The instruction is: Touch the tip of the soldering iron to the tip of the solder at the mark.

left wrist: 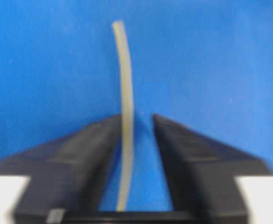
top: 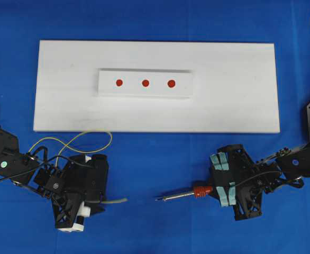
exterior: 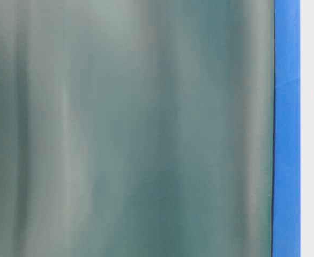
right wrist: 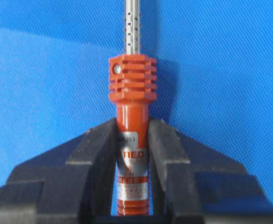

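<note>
On my left, the left gripper (top: 103, 202) sits low over the blue tabletop (top: 155, 159), in front of the white board (top: 65, 90). Its wrist camera shows the two dark fingers (left wrist: 80, 154) standing apart with a clear gap, and the solder (left wrist: 125, 107) running up between them; the pale strand lies against the left finger and stands off the right one, so I read this tool as parted rather than pinching, and I cannot tell whether it has any real hold on the wire. From above, the solder's thin yellow loops curl behind that arm, near the board's front edge, and a short pale end pokes out to the right of the gripper. In the middle of the board lies a smaller white strip (top: 144, 92) carrying three red marks (top: 145, 82) in a row. Further right, the soldering iron (top: 187, 194) lies level over the cloth, its dark tip pointing left, well apart from the solder's end and from the marks. The right gripper (top: 222, 186) has its fingers (right wrist: 92, 154) pressed on both sides of the orange-red handle, narrowly spread and gripping it behind the ribbed collar.
</note>
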Robot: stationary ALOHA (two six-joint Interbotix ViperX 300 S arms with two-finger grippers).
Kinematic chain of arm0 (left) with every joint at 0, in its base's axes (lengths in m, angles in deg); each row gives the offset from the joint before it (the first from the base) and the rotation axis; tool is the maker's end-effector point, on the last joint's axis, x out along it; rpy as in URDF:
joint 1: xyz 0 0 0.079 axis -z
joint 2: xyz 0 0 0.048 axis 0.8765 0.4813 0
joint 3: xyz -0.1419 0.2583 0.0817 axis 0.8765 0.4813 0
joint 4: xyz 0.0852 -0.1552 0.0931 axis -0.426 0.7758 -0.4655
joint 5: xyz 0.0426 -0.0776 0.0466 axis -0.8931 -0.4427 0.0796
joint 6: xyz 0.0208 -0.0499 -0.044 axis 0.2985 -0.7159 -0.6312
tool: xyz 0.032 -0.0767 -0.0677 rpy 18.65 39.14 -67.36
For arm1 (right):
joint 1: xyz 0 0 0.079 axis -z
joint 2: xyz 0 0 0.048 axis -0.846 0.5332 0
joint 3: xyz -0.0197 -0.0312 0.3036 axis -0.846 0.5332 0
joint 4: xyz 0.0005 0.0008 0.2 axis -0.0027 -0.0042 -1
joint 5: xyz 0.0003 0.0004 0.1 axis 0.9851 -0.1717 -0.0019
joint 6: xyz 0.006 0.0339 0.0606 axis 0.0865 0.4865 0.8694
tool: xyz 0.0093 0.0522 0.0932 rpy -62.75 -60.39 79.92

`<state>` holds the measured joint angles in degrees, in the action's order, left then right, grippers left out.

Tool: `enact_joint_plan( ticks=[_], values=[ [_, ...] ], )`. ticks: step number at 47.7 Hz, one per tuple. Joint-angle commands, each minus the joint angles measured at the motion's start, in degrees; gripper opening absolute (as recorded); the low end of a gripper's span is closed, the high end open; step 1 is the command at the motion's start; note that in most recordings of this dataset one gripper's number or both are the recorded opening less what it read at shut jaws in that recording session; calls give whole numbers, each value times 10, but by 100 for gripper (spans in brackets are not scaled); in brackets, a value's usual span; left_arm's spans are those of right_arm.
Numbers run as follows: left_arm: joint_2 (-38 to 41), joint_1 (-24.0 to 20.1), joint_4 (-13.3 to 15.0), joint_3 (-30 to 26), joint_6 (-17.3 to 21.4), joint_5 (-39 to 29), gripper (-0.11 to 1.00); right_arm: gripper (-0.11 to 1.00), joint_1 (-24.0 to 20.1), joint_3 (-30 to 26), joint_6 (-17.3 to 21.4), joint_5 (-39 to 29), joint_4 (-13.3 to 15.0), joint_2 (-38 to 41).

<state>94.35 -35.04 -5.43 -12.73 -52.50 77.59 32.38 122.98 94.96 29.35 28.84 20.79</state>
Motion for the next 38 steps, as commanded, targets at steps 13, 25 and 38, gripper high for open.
enact_joint_plan(
  ticks=[13, 25, 38],
  values=[
    [-76, -4, -1, -43, 31, -113, 80, 90, 2, -20, -9, -72, 15, -86],
    [-182, -41, -1, -50, 108, -206, 79, 83, 29, -47, -8, -218, 98, -232],
    [-285, -112, -2, -21, 199, -235, 77, 83, 97, -40, -5, -298, 163, -381]
  ],
)
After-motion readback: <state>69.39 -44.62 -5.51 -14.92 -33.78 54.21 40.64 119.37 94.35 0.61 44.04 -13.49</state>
